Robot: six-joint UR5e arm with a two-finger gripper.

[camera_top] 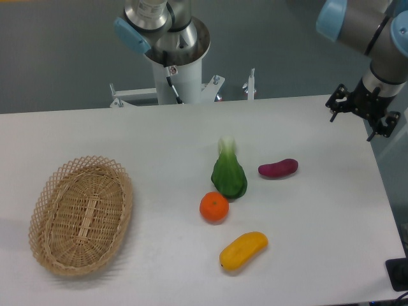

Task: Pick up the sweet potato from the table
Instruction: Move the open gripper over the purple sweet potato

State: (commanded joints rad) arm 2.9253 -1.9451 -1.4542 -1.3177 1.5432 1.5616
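Note:
The purple-magenta sweet potato (278,168) lies on the white table (159,140), right of centre, with nothing touching it. My gripper (361,115) hangs at the far right, above the table's back right edge, well up and to the right of the sweet potato. Its black fingers stand apart and hold nothing.
A green leafy vegetable (229,173) lies just left of the sweet potato. A round orange (214,207) sits below the vegetable, and a yellow-orange oblong fruit (243,250) lies nearer the front. A wicker basket (81,213) stands at the left. The robot base (177,60) is at the back.

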